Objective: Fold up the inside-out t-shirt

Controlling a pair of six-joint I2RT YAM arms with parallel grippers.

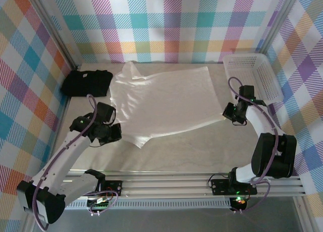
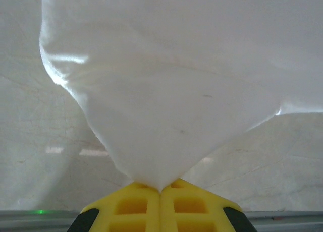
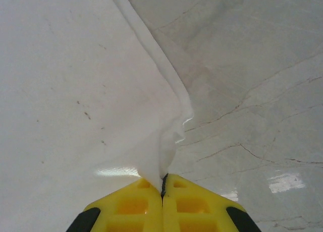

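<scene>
The inside-out t-shirt (image 1: 164,98), plain white, lies spread across the middle of the table. My left gripper (image 1: 118,128) is at the shirt's near left edge. In the left wrist view its yellow fingers (image 2: 136,207) are shut on a pinch of the cloth (image 2: 176,91), which fans out away from them. My right gripper (image 1: 226,117) is at the shirt's near right corner. Seen from the right wrist, its yellow fingers (image 3: 194,204) are shut on a thin fold of the shirt's edge (image 3: 151,116), with the bare marble table (image 3: 252,91) to the right.
A folded black t-shirt (image 1: 87,82) lies at the back left, close to the white shirt's sleeve. A white plastic basket (image 1: 252,75) stands at the back right, just behind the right arm. Plaid walls close in three sides. A metal rail (image 1: 176,184) runs along the near edge.
</scene>
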